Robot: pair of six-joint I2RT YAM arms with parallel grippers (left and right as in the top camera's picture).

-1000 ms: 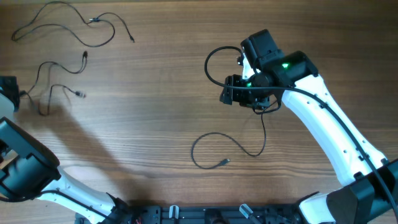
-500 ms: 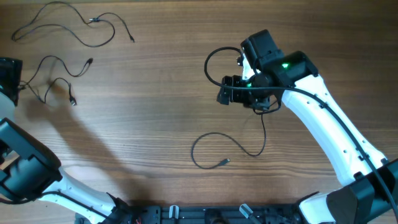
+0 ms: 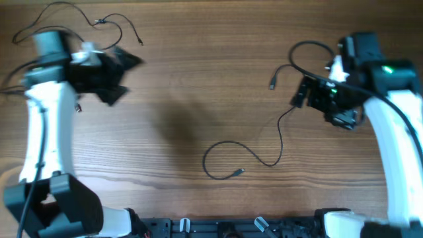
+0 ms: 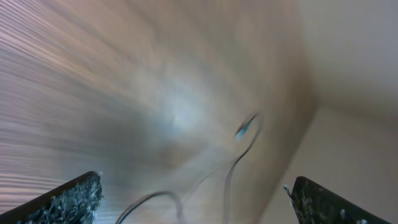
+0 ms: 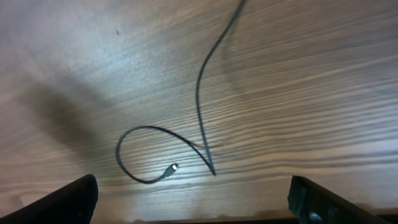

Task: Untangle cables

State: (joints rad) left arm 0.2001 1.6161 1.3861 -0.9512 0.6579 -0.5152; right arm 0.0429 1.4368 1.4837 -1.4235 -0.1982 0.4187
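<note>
Our right gripper [image 5: 193, 182] has its fingers spread wide, with nothing between them. The thin black cable with a silvery plug [image 5: 198, 93] lies looped on the brown wooden table [image 3: 172, 86] just ahead of it. Far to its left, our left gripper [image 4: 196, 180] also gapes empty, near more thin black wires [image 3: 99, 22].

Black cables [image 5: 198, 99]; brown wood-grain table [image 3: 185, 79].

Brown wood-grain table [image 3: 178, 79], thin black cable [image 3: 205, 162] lying in an open loop near the middle, its plug end nearside, second thin cable [image 3: 99, 22] squiggled at far left
</note>
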